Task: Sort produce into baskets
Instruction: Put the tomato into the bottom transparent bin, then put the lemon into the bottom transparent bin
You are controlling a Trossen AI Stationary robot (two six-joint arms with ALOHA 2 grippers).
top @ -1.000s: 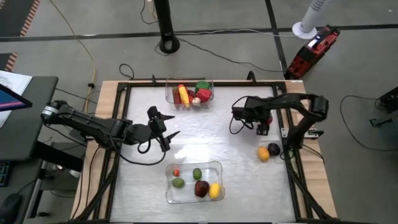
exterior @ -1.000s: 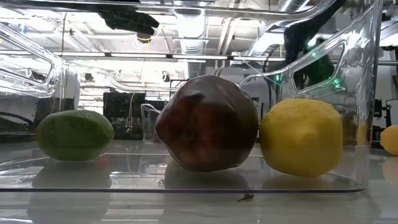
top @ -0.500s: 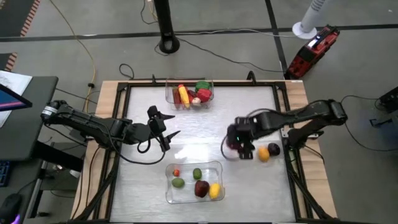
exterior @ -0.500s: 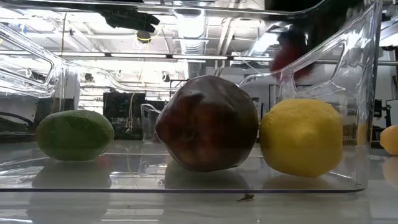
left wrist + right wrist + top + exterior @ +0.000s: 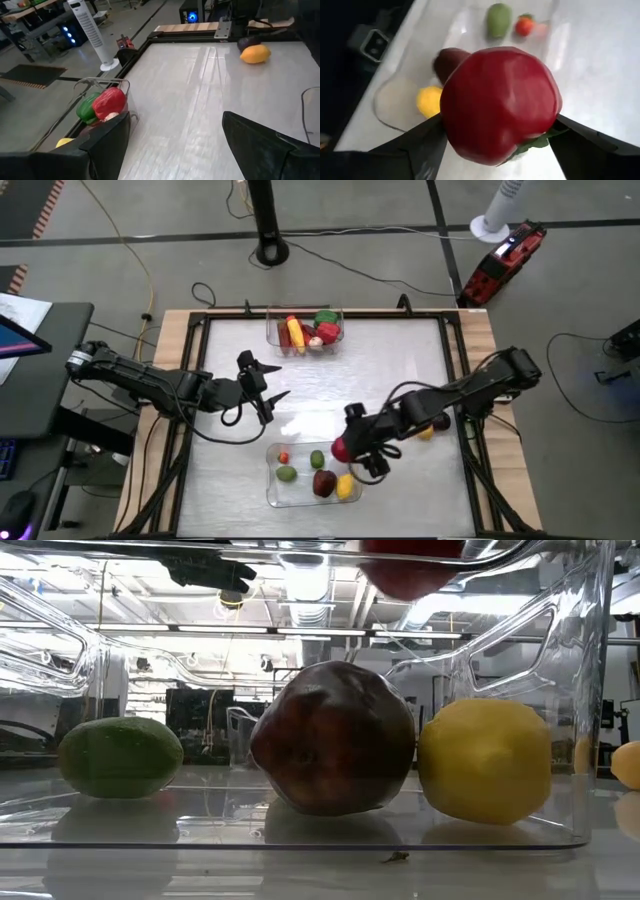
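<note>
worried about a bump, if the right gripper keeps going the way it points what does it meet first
Probably the near bin: the right gripper, holding a red fruit, points at its rim. Height above it is unclear.

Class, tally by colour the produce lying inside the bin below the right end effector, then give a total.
Green pieces: 2
Dark red piece: 1
Yellow piece: 1
Small orange-red piece: 1
Total: 5 in the bin; the red piece in the right end effector is not counted.
</note>
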